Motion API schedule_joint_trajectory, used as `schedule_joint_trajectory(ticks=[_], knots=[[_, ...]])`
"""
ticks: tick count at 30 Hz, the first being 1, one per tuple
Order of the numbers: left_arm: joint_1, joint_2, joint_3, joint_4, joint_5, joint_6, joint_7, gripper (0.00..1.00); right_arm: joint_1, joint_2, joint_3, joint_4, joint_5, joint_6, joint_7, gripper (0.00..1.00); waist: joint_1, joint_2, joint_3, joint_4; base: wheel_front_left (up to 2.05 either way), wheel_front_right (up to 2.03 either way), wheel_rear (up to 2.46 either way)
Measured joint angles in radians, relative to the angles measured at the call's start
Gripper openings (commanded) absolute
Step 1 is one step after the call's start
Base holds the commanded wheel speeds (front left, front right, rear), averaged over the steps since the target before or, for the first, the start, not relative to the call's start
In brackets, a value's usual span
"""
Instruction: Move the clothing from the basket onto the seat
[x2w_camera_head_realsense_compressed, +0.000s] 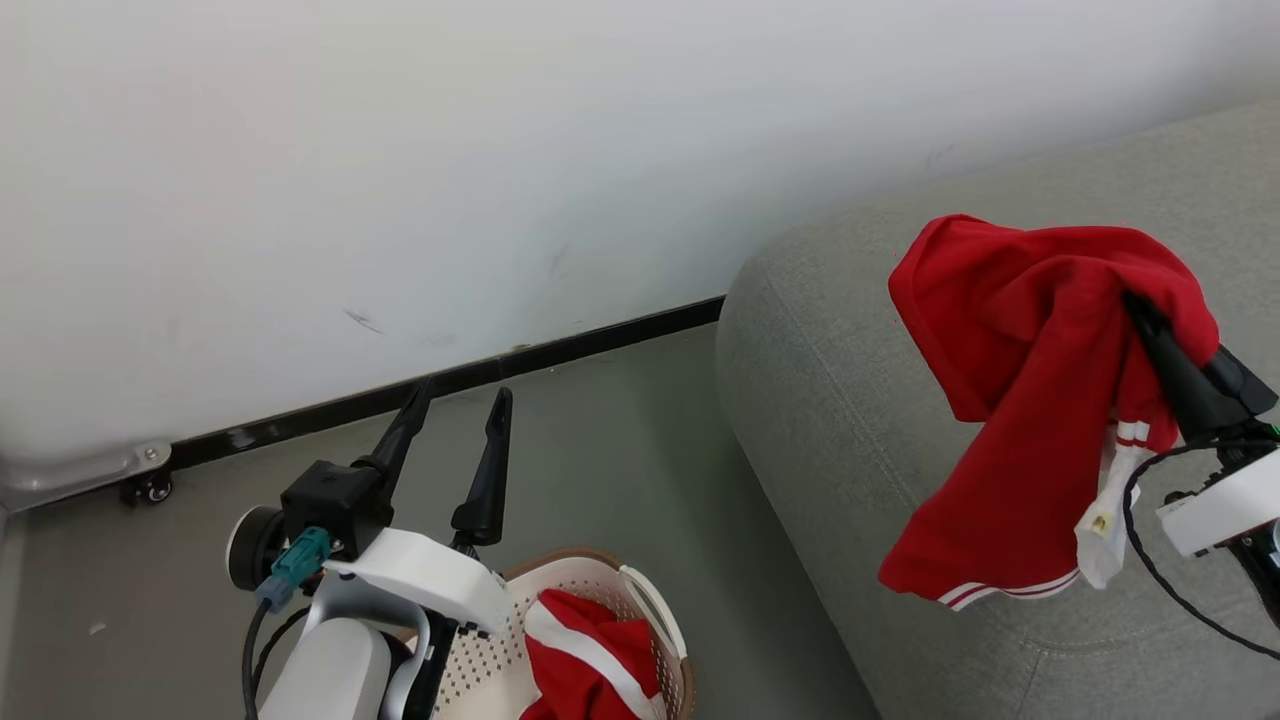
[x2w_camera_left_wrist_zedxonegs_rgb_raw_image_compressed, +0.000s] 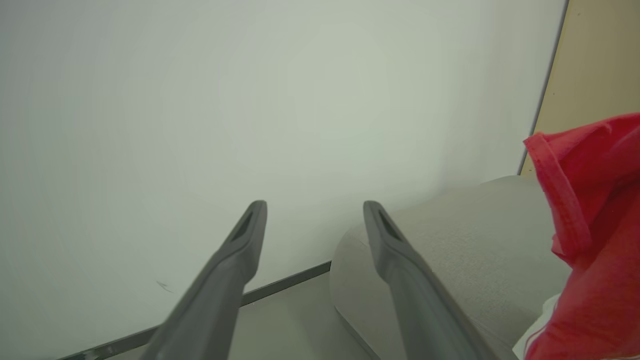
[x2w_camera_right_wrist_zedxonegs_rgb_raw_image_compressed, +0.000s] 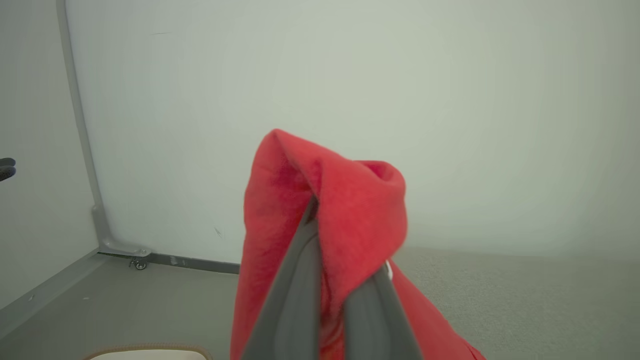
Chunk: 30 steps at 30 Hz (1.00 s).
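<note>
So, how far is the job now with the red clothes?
Done: one red garment is out of the basket. In hand: the right fingers are shut on it, and it hangs over the seat, not yet released. Left: let it go there, then fetch the second garment, which lies in the basket. The left fingers stand open and empty near the basket.
</note>
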Motion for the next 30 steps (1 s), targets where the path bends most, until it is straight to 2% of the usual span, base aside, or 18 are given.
schedule_joint_trajectory(ticks=[10, 20, 23, 30], knots=[[0.005, -0.003, 0.02, -0.034, 0.002, 0.016, -0.001, 1.0, 0.11, 0.035, -0.069, -0.081, -0.05, 0.0, 0.0, 0.0, 0.0, 0.0, 0.005, -0.082, 0.0, 0.0, 0.0], [0.038, 0.004, 0.051, -0.075, 0.021, 0.035, -0.001, 1.0, 0.128, 0.064, -0.069, -0.136, -0.083, 0.0, 0.003, 0.0, 0.0, 0.0, 0.02, -0.149, 0.0, 0.0, 0.0], [0.043, 0.01, 0.062, -0.092, 0.028, 0.044, -0.001, 1.0, 0.103, 0.064, -0.063, -0.149, -0.086, 0.0, 0.021, 0.0, 0.0, 0.0, 0.027, -0.163, 0.0, 0.0, 0.0], [0.064, 0.035, 0.096, -0.14, 0.042, 0.067, -0.001, 1.0, -0.061, 0.06, -0.071, -0.147, -0.084, 0.0, 0.069, 0.0, 0.0, 0.0, 0.054, -0.182, 0.0, 0.0, 0.0]])
